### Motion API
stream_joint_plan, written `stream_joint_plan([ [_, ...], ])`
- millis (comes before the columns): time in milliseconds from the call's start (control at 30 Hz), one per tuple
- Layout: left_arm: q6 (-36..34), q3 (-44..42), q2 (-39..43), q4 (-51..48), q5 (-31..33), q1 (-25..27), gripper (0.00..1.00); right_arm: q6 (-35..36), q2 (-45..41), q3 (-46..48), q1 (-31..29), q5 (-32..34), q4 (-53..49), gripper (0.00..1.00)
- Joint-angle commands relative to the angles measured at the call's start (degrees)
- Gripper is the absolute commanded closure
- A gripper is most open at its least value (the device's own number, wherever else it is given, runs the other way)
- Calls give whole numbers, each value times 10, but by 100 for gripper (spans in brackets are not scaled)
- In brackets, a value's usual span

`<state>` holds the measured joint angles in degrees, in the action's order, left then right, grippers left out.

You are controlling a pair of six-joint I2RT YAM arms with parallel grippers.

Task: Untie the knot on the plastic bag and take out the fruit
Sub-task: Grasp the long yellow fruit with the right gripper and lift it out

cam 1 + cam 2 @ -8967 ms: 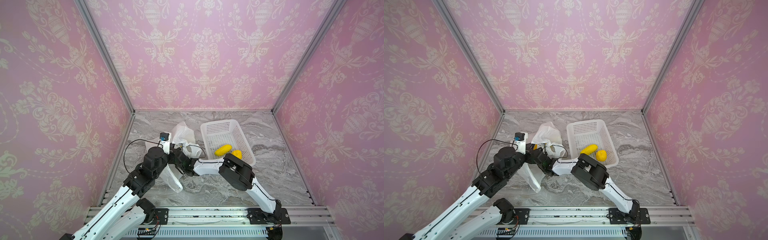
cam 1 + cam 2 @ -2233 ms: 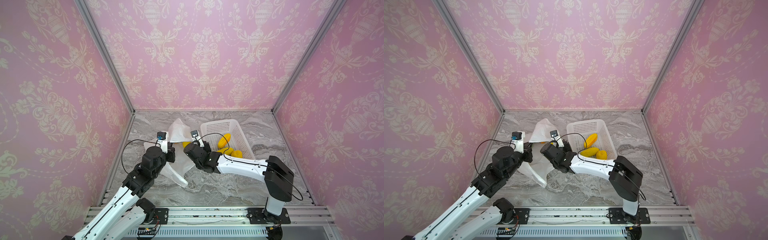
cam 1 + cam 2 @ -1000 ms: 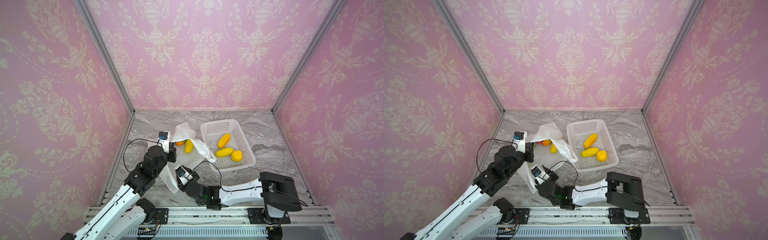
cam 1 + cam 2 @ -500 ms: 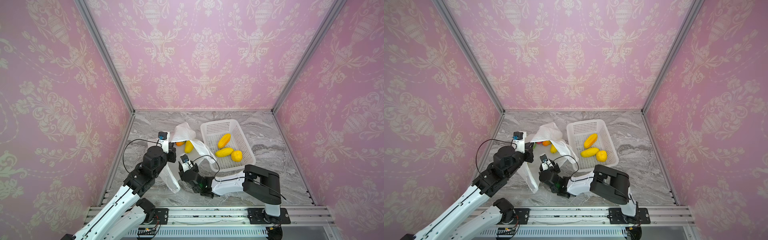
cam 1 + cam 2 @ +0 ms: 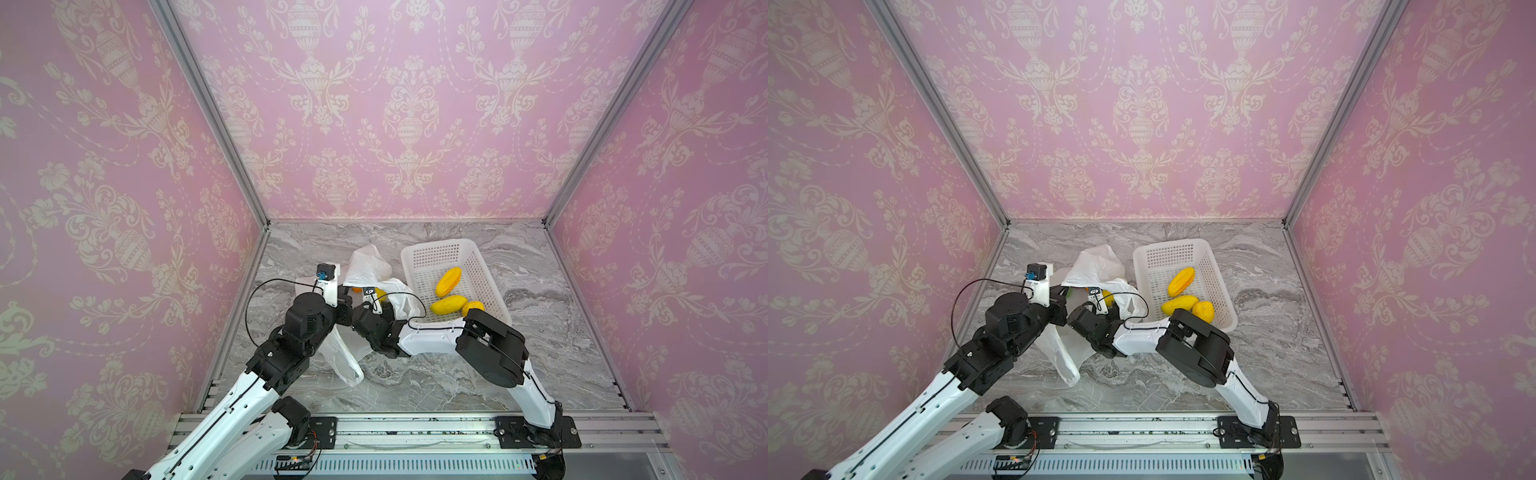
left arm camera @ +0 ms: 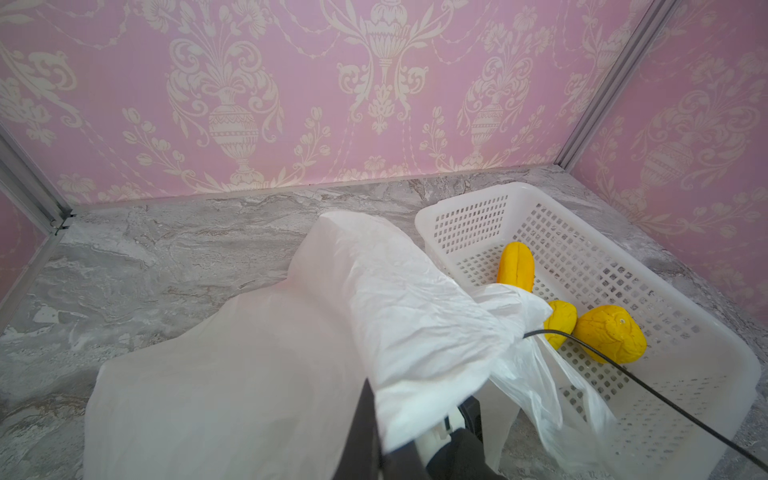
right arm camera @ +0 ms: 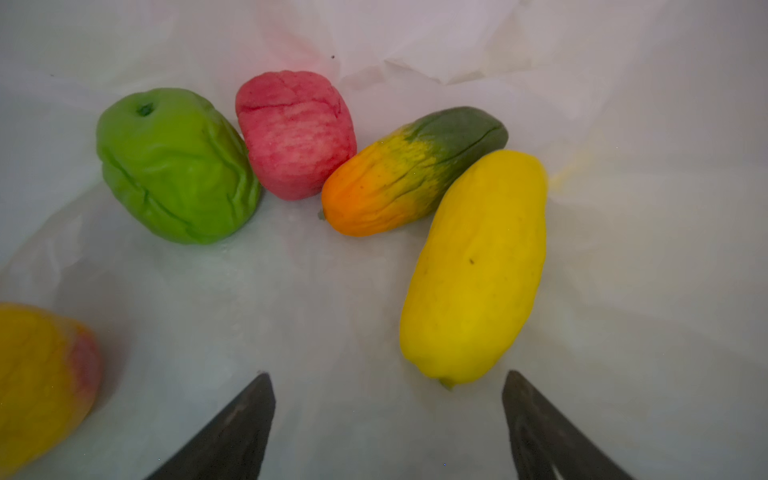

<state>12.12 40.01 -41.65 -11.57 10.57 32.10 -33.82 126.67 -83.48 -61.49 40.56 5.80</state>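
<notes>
Fruit (image 7: 295, 137) lies inside the bag (image 5: 370, 266), a little left of the bench's (image 5: 415, 374) middle beside the basket (image 5: 436, 254). Left hand (image 6: 366, 415) pinches the bag; right hand (image 7: 387, 374) gapes empty before the yellow piece (image 7: 473, 266). It should straddle the middle and avoid snagging plastic.

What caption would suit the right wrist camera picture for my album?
Inside the plastic bag, the open right tool faces the fruit, a long yellow piece lying nearest.
</notes>
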Motion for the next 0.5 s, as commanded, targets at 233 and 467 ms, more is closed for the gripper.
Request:
stream_joint_plan([
  [233,0,-7,6,11,-23,-1,100,-80,95,-143,57,28,-170,15],
  [467,0,-7,7,12,-25,-2,100,-54,95,-145,75,6,-150,43],
])
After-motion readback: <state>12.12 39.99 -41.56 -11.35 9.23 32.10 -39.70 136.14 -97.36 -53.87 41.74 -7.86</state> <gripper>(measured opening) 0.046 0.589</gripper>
